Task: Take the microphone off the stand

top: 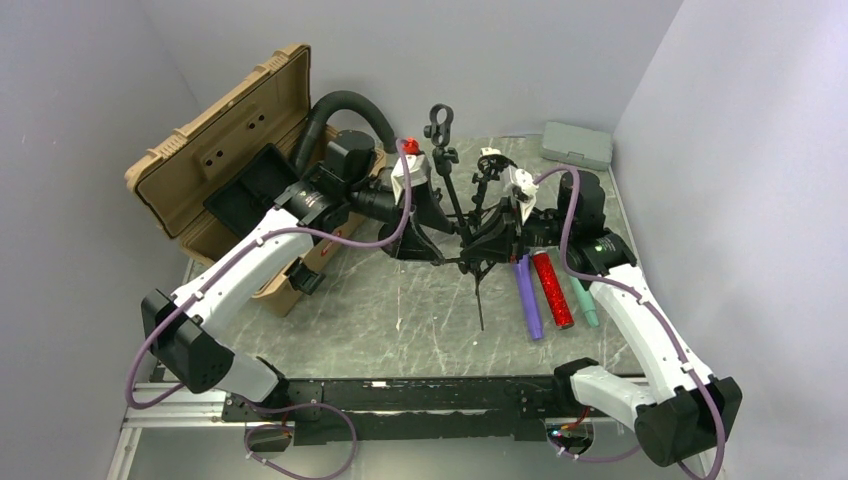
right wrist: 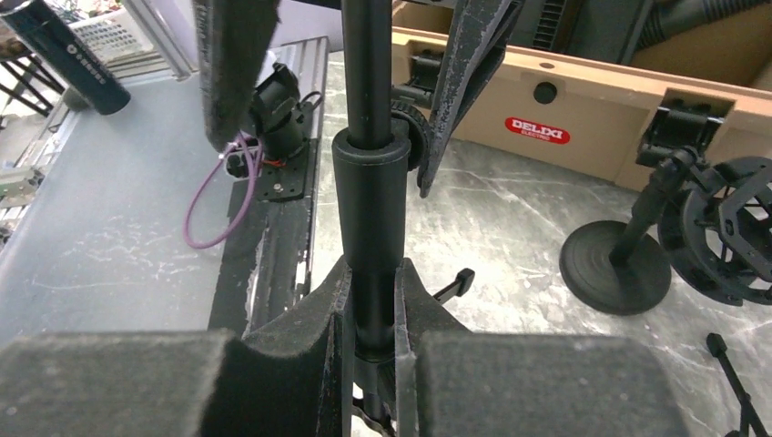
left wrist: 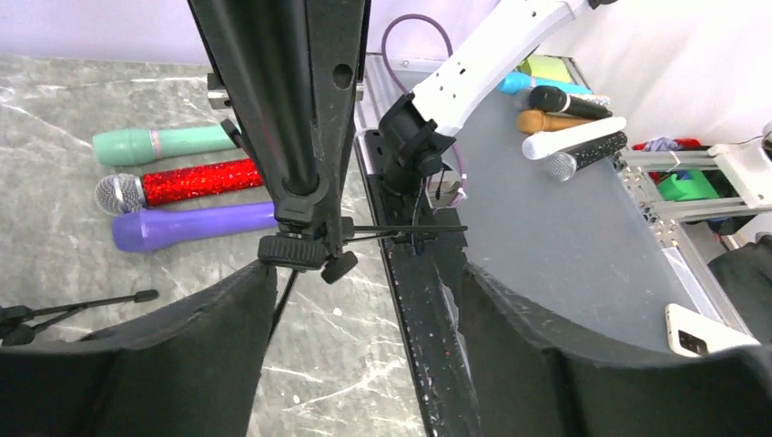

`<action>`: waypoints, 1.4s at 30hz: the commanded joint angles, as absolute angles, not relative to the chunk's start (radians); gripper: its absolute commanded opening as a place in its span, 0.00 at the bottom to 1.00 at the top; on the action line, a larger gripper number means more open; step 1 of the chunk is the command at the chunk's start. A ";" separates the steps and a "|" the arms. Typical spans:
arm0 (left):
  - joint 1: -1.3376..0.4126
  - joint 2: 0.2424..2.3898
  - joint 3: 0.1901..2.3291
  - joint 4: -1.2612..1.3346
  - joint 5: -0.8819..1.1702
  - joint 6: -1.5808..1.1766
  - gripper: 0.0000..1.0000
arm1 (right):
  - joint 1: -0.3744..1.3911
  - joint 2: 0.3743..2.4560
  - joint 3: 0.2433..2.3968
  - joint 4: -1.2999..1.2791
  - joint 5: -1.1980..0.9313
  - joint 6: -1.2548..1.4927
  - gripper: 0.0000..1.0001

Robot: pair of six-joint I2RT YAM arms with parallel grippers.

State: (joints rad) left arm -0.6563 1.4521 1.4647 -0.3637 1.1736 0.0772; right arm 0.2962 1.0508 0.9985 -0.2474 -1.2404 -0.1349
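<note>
A black tripod microphone stand [top: 462,215] stands mid-table, and its top clip [top: 438,122] holds nothing. Three microphones lie on the table to its right: purple [top: 527,285], red glitter [top: 552,290] and teal [top: 584,300]. They also show in the left wrist view: purple [left wrist: 196,226], red [left wrist: 182,184], teal [left wrist: 164,143]. My right gripper [top: 490,238] is shut on the stand's pole [right wrist: 369,182], low on the tube, with the gripper [right wrist: 373,296] pinching both sides. My left gripper [top: 418,240] is open and empty just left of the stand. In its wrist view the gripper [left wrist: 364,305] sits below the stand's collar [left wrist: 296,248].
An open tan case [top: 225,185] with a black hose [top: 345,105] fills the back left. A grey box [top: 578,143] lies at the back right. A round-base stand [right wrist: 614,259] with a shock mount [right wrist: 733,228] stands near the case. Several more microphones [left wrist: 569,137] lie off the table.
</note>
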 commanded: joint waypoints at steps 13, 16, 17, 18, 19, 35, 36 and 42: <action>-0.759 1.254 1.441 -0.378 0.582 0.445 0.92 | 0.243 1.062 0.940 0.028 -1.284 0.105 0.00; -0.800 1.275 1.463 -0.393 0.513 0.495 0.82 | 0.238 1.067 0.936 0.060 -1.292 0.131 0.00; -0.811 1.282 1.465 -0.389 0.495 0.513 0.78 | 0.235 1.066 0.933 0.066 -1.295 0.138 0.00; -0.818 1.289 1.471 -0.389 0.482 0.520 0.75 | 0.234 1.066 0.931 0.073 -1.297 0.143 0.00; -0.824 1.295 1.475 -0.388 0.471 0.525 0.72 | 0.233 1.064 0.928 0.078 -1.298 0.146 0.00; -0.878 1.365 1.518 -0.399 0.437 0.549 0.52 | 0.222 1.055 0.908 0.100 -1.301 0.164 0.00; -0.880 1.369 1.520 -0.400 0.435 0.549 0.49 | 0.222 1.053 0.908 0.102 -1.302 0.164 0.00; -0.886 1.381 1.519 -0.401 0.435 0.550 0.33 | 0.221 1.048 0.908 0.092 -1.302 0.155 0.00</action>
